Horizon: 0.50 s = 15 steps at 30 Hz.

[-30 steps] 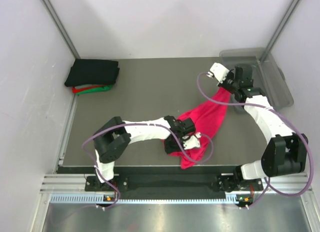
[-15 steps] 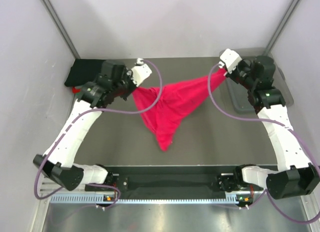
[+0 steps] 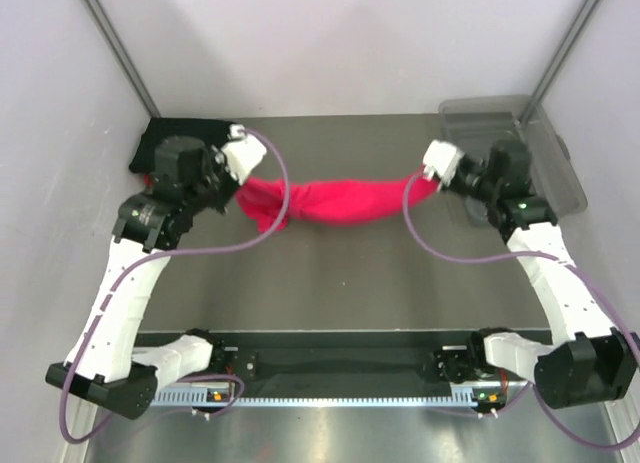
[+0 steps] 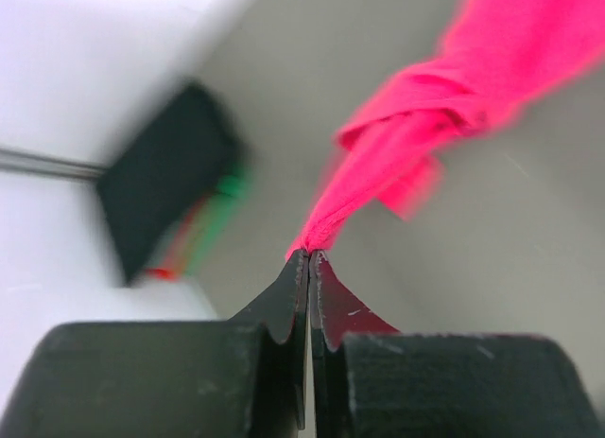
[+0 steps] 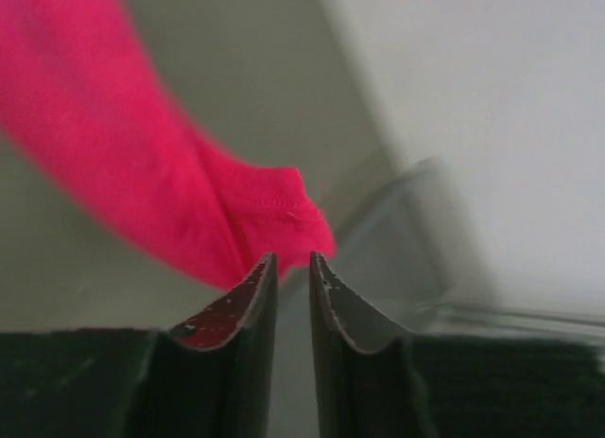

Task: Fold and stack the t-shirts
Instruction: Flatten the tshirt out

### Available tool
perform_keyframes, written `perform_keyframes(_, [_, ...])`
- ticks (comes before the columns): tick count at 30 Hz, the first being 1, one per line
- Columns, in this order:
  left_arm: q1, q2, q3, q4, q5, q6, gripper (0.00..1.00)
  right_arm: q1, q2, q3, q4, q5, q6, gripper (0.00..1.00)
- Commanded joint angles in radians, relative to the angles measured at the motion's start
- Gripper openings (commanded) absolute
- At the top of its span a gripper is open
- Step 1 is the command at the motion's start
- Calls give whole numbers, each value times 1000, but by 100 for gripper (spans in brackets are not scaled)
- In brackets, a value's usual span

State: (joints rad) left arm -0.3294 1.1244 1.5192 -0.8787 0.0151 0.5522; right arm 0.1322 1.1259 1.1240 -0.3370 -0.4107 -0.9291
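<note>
- A clear bin (image 3: 548, 148) stands at the far right corner of the tabletop (image 3: 350, 273). The right arm hides part of it, so its contents cannot be made out.
- The pink tee (image 3: 330, 199) is bunched into a rope that runs left to right across the far half of the tabletop. It is strung between the two tools, and its middle sags.
- A folded stack (image 3: 150, 143) sits at the far left corner, with black on top and red and green edges beneath.
- The left tool (image 4: 309, 258) is clamped tight on the tee's left end.
- The right tool (image 5: 291, 256) has its jaws a narrow slit apart. The tee's hem lies against one fingertip, with cloth visible at the top of the gap.
</note>
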Motion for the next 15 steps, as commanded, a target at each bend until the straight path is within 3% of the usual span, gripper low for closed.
perform_keyframes(1, [1, 0, -123, -130, 242, 5, 0, -13, 2, -134, -304, -65, -252, 22])
perform_keyframes(4, [1, 2, -203, -192, 319, 8, 0, -3, 38, -162, -491, -66, -385, 27])
perform_keyframes(6, [-2, 18, -252, -209, 339, 23, 0, -2, 89, -121, -589, -89, -386, 29])
perform_keyframes(10, [-3, 55, -319, -198, 376, 12, 0, 0, 213, 22, -576, -218, -217, 35])
perform_keyframes(15, [-2, 37, -413, -126, 419, -54, 0, 81, 490, 256, -499, -273, -41, 34])
